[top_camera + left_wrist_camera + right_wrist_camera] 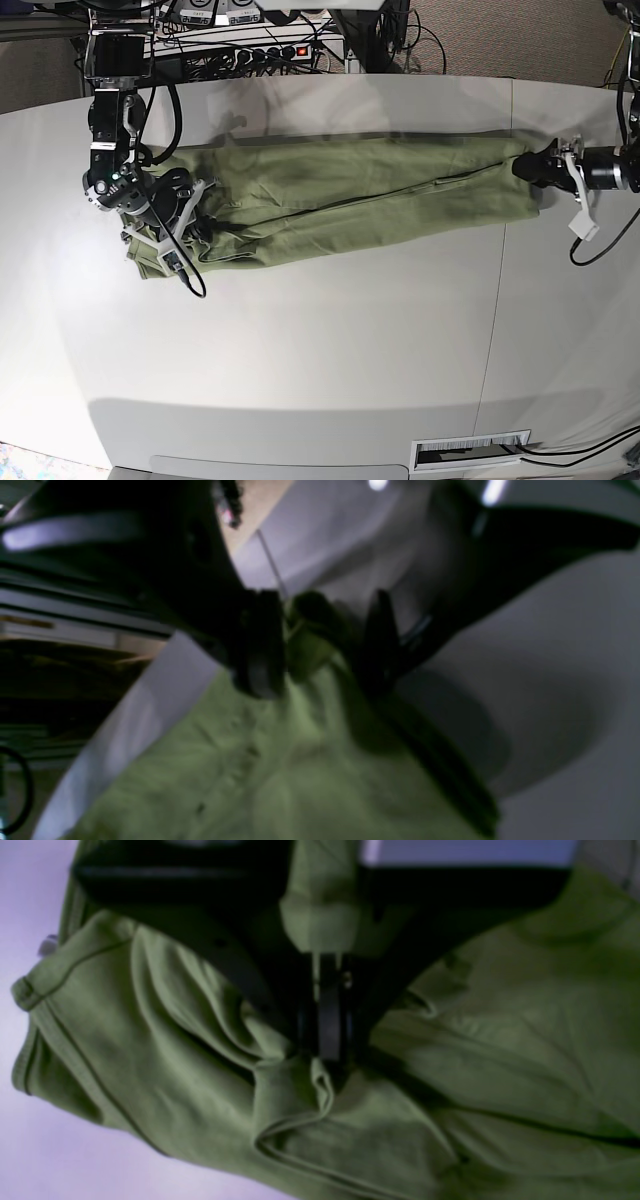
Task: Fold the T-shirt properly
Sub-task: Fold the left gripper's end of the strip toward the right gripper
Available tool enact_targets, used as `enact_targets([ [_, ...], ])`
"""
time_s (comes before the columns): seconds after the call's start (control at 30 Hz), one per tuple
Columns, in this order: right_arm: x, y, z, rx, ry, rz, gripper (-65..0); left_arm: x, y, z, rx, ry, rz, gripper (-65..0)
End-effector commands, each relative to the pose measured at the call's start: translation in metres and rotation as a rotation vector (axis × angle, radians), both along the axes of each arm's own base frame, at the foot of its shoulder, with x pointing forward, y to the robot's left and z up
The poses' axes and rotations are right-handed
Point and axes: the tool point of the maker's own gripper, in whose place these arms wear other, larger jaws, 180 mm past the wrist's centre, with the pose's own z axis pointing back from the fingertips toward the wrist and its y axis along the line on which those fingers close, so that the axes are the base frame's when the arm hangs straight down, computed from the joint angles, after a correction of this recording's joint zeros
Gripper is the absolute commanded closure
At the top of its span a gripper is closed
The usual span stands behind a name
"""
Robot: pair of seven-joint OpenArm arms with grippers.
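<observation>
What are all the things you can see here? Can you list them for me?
T-shirt: one, olive green, stretched in a long band across the far half of the table.
Table: one, white, under everything.
Power strip: one, with a red switch, behind the table among cables.
Left hand: one, black, open around the shirt's edge on the base view's right.
Right hand: one, black, shut on bunched shirt fabric at the other end.

R gripper [327, 1040] jaws shut on T-shirt [200, 1080], creased fabric
</observation>
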Motion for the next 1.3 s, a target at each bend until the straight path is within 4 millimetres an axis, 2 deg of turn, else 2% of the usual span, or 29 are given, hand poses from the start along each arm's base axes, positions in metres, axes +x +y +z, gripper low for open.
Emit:
enact_targets([
  [0.0,0.012,-0.002,0.016,0.010,-0.059,0.000,0.0,-0.002,0.000,0.002,0.001,0.015,-0.010,-27.9],
  [0.13,0.013,-0.002,0.017,0.013,-0.065,0.000,0.0,-0.003,-0.025,-0.003,-0.066,0.022,-0.018,-27.9],
  [0.2,0.013,-0.002,0.017,0.013,-0.065,0.000,0.0,-0.002,-0.034,-0.004,-0.088,0.020,-0.019,-25.6],
  [0.27,0.013,-0.002,0.017,0.012,-0.064,0.000,0.0,0.000,-0.038,-0.004,-0.096,0.015,-0.022,-19.3],
  [0.4,0.013,-0.002,0.017,0.013,-0.065,0.001,0.0,0.007,-0.031,0.002,-0.077,0.001,-0.030,-0.2],
  [0.67,0.012,-0.002,0.016,0.009,-0.056,0.003,0.0,0.029,0.007,0.028,0.035,-0.043,-0.062,0.0],
  [0.77,0.012,0.005,0.017,0.049,-0.058,0.007,0.0,0.030,0.021,0.036,0.084,-0.040,-0.083,0.0],
  [0.87,0.012,0.018,0.019,0.103,-0.059,0.020,0.0,0.037,0.023,0.046,0.100,-0.069,-0.097,0.0],
  [1.0,0.007,0.042,0.012,0.123,-0.040,0.066,0.0,0.042,0.005,0.059,0.095,-0.130,-0.156,0.0],
  [1.17,0.001,0.077,0.003,0.116,-0.031,0.152,0.0,0.044,-0.038,0.087,0.077,-0.258,-0.300,0.0],
  [1.27,-0.001,0.087,0.000,0.105,-0.026,0.174,0.0,0.042,-0.061,0.105,0.069,-0.336,-0.375,0.0],
])
